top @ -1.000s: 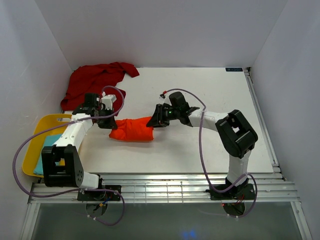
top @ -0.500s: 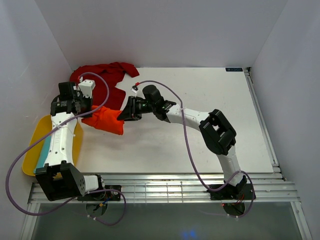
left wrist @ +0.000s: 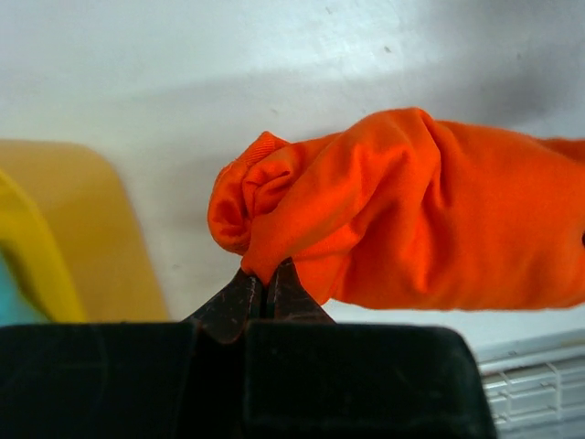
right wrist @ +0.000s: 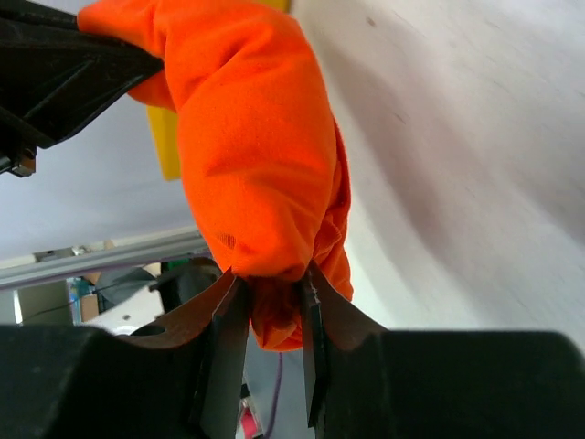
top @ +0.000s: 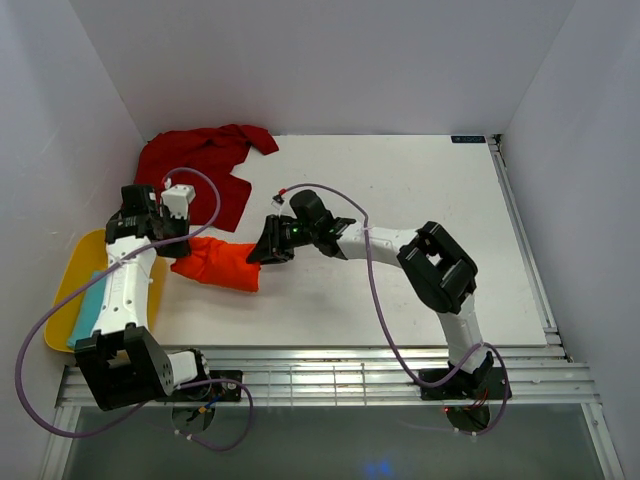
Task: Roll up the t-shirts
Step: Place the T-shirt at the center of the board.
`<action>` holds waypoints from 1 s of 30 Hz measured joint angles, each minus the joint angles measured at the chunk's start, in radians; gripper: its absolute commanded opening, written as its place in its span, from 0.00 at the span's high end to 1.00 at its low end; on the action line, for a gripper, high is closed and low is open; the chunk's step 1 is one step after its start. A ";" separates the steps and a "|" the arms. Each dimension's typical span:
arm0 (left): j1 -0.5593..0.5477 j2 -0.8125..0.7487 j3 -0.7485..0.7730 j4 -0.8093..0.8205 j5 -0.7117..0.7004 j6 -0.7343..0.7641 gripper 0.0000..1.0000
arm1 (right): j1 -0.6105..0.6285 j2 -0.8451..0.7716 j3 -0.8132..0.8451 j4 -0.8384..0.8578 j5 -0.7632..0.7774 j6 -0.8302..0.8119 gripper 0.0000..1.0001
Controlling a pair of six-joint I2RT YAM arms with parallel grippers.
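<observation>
The orange t-shirt (top: 218,262) is rolled into a thick bundle and hangs between both grippers at the table's left side. My left gripper (top: 178,256) is shut on its left end; in the left wrist view the fingertips (left wrist: 265,285) pinch a fold of the orange cloth (left wrist: 402,219). My right gripper (top: 262,252) is shut on the right end, its jaws clamping a bunch of the orange cloth (right wrist: 256,174) in the right wrist view. The dark red t-shirt (top: 200,165) lies crumpled at the far left corner, untouched.
A yellow plastic tray (top: 72,290) with something teal in it sits off the table's left edge, under the left arm; it also shows in the left wrist view (left wrist: 64,238). White walls close in on three sides. The metal rail (top: 330,375) runs along the near edge.
Both grippers carried the orange roll left across the table, then a little back toward the near edge. Both stayed shut on it. The red shirt has not moved.
</observation>
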 measured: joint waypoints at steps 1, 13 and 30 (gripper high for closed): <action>0.000 -0.006 -0.028 -0.003 0.018 -0.006 1.00 | -0.008 -0.013 -0.029 -0.013 -0.001 -0.014 0.92; -0.013 -0.033 -0.260 0.007 0.093 0.042 1.00 | -0.052 -0.022 -0.057 -0.174 0.014 -0.174 0.92; -0.015 -0.105 -0.391 0.043 -0.018 0.121 0.51 | -0.047 0.184 0.274 -0.406 0.079 -0.291 0.70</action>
